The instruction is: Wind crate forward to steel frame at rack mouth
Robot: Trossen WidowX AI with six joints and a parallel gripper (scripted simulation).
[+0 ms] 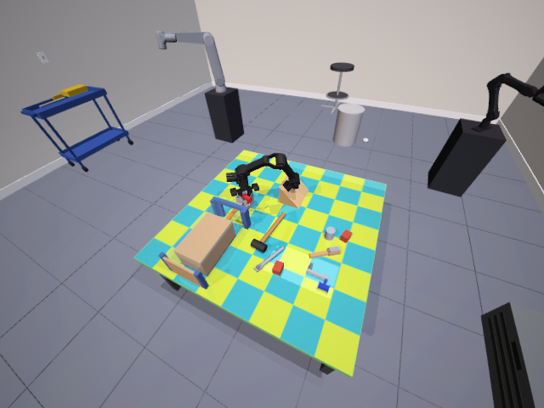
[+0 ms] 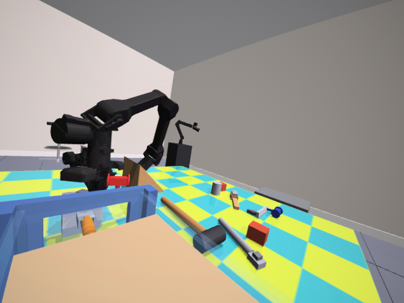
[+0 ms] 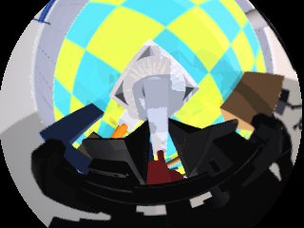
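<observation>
My desk (image 1: 280, 316) (image 2: 283, 277) (image 3: 119, 28) wears a checker of yellow and turquoise (rather loud on my screens). On it, the largest of the task's things is the crate (image 1: 205, 241) (image 2: 130, 267), a plain tan box with smooth, flat faces and straight edges, longer than it is wide. It sits flat and level, between the blue steel frame (image 1: 231, 203) (image 2: 81, 201) (image 3: 71, 138) and a low tan board with blue end posts (image 1: 182, 269). The frame is an upright arch (clear panelling shows faintly beside it), and the crate's front is near it; whether they touch I cannot tell.

Beyond the arch stands my black arm (image 1: 263, 161) (image 2: 137, 104), bent over and reaching down to the winch (image 1: 242, 201) (image 2: 68, 219) (image 3: 154, 90), a pale grey body on a square base with a ribbed round part. An orange strap (image 1: 231, 214) (image 2: 88, 225) (image 3: 120, 131) runs from it toward the crate.

My fingers (image 1: 244, 193) (image 2: 98, 187) are closed on the winch handle (image 1: 247, 199) (image 2: 118, 180) (image 3: 161, 173), a grey crank with a red grip, right above the winch. (How deep its key sits, I cannot see.)

Off to the side lie a black-headed mallet (image 1: 259, 245) (image 2: 210, 238), a grey wrench (image 1: 269, 258) (image 2: 238, 239) and a blue-knobbed crank (image 1: 324, 286) (image 2: 276, 211).
</observation>
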